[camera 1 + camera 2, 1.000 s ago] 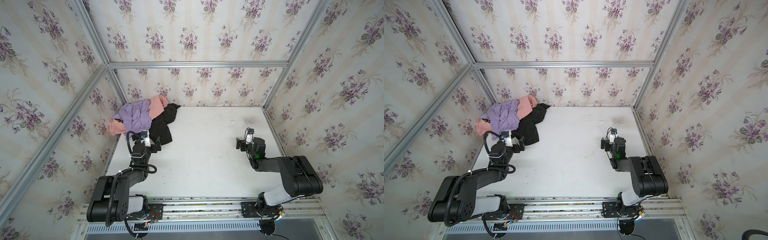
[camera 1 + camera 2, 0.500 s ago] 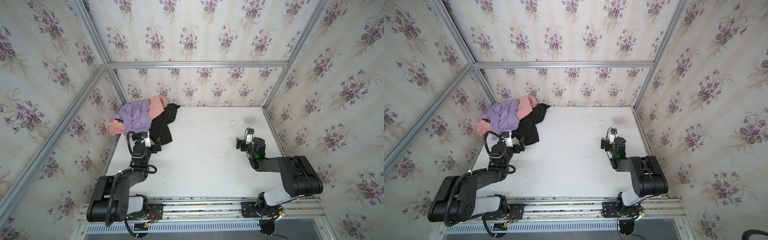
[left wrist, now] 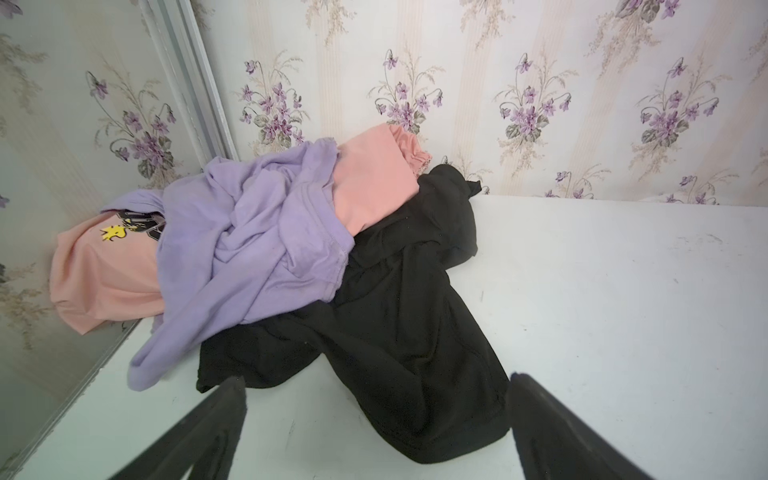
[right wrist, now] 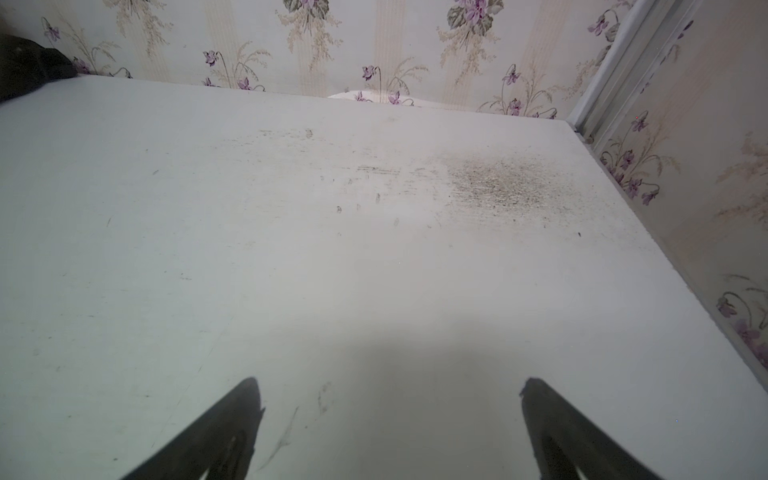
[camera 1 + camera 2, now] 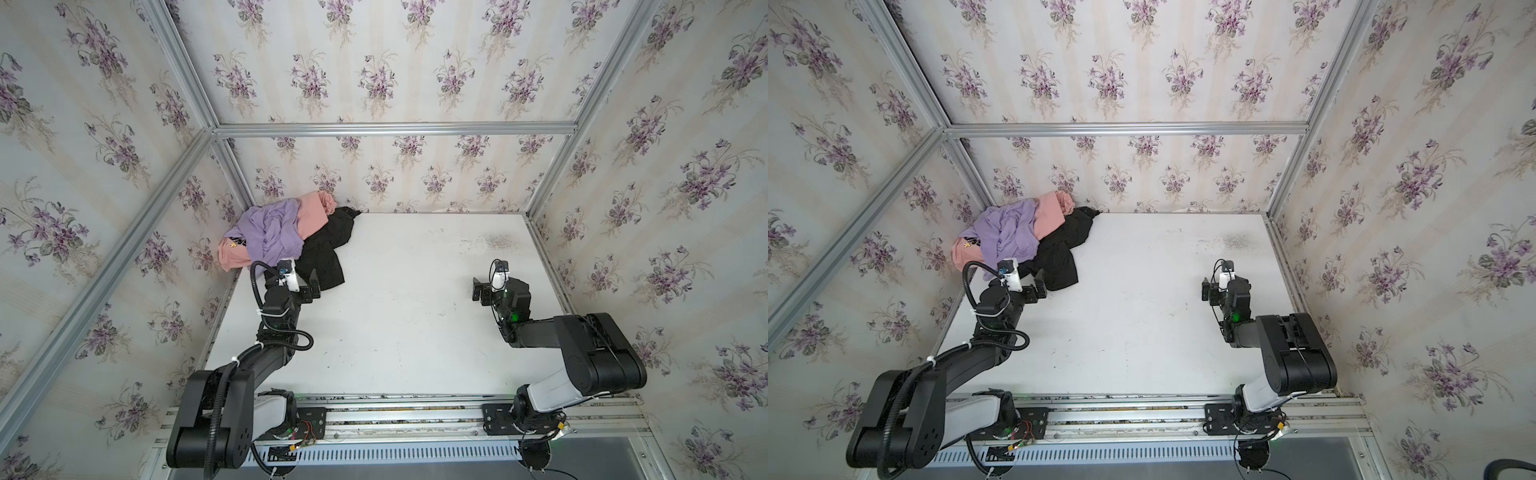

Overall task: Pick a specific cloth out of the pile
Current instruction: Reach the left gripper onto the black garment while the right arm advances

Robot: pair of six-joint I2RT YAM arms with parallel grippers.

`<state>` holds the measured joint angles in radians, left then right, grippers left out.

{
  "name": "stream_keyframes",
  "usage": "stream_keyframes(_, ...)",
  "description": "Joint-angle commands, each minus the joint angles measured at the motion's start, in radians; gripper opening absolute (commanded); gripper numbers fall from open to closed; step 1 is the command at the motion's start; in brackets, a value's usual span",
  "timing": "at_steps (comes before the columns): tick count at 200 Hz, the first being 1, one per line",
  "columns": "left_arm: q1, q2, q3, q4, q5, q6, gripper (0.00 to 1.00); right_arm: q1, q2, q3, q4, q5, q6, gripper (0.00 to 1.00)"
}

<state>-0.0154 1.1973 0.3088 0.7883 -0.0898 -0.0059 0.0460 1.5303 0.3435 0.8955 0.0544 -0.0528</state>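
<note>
1. The cloth point(image 3: 395, 311), black and matte, lies crumpled on the table point(image 5: 415, 324) in the far-left corner. It forms the side of the pile point(image 5: 274, 239) that faces the table's middle.
2. The far end of the cloth reaches the back wall point(image 5: 415, 183). Its near lobe spreads flat on the table, clear of the other garments.
3. The purple garment point(image 3: 249, 232) lies on top of the pile and overlaps one edge of the cloth.
4. The pink garment point(image 3: 374, 183) lies under the purple garment and shows on both sides of it.
   - One end rests against the cloth by the back wall.
   - The other end carries a yellow and dark print point(image 3: 120, 230) and sits against the side wall.
5. The left hand point(image 5: 311, 286) has its fingers spread wide and is just beside the near lobe of the cloth. In the left wrist view the lobe shows between the two fingers point(image 3: 216, 415). Whether they touch the cloth cannot be determined.
6. The right hand point(image 5: 478, 289) has its fingers spread wide. It sits low over bare table on the right side, well apart from the pile.
7. The right wrist view shows a dark tip of the cloth point(image 4: 25, 62) at the back wall. A grey smudge point(image 4: 494, 183) marks the table ahead of the right hand.
</note>
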Motion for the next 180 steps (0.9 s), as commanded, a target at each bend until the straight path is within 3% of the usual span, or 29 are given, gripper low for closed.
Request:
stream_keyframes(1,-0.003,-0.037,0.026,-0.064,-0.026,-0.004,1.00,0.005,-0.042,0.002,0.044,0.033,-0.004,1.00)
stream_keyframes(67,0.006,-0.158,0.164,-0.293,-0.027,-0.068,1.00,0.162,-0.220,0.096,-0.231,0.215,-0.126,1.00)
stream_keyframes(120,0.022,-0.130,0.315,-0.519,-0.057,-0.330,1.00,0.209,-0.274,0.195,-0.382,0.105,0.044,1.00)
stream_keyframes(180,0.075,0.086,0.499,-0.723,0.089,-0.508,1.00,0.315,-0.203,0.259,-0.374,-0.011,0.188,1.00)
